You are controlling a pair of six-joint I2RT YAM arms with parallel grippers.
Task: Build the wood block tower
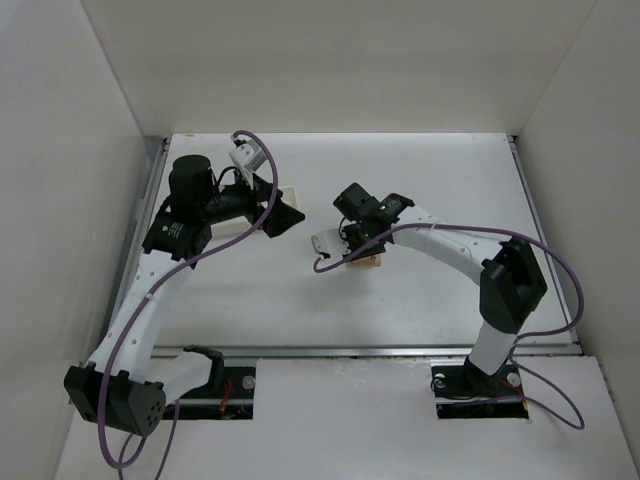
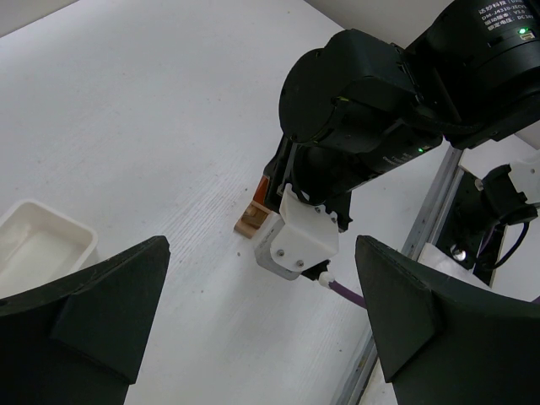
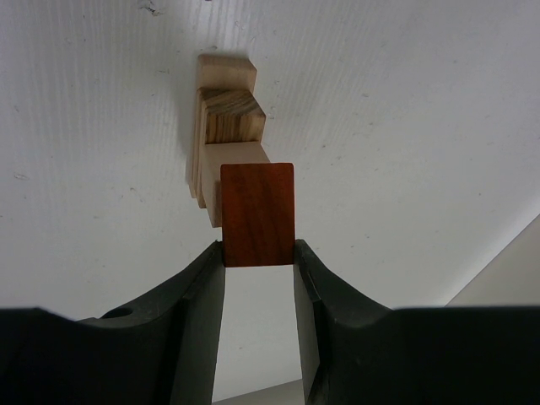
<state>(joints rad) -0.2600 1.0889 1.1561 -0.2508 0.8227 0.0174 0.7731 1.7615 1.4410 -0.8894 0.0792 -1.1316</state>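
White table (image 1: 420, 180), white walls (image 1: 340, 60); right pincer (image 3: 258, 253) clamps red wedge (image 3: 258, 211).

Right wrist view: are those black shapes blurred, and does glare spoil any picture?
Right wrist view: the right end effector is near-black and featureless, yet the orange-red wedge and tan blocks show crisp grain. Left wrist view: the left end effector is equally dark; the table bright, not washed out. Top view: even light.

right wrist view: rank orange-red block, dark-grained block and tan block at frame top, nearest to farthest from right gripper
1. orange-red block, held in the right gripper, bottom centre
2. dark-grained block, beyond it, upper middle
3. tan block at frame top, farthest
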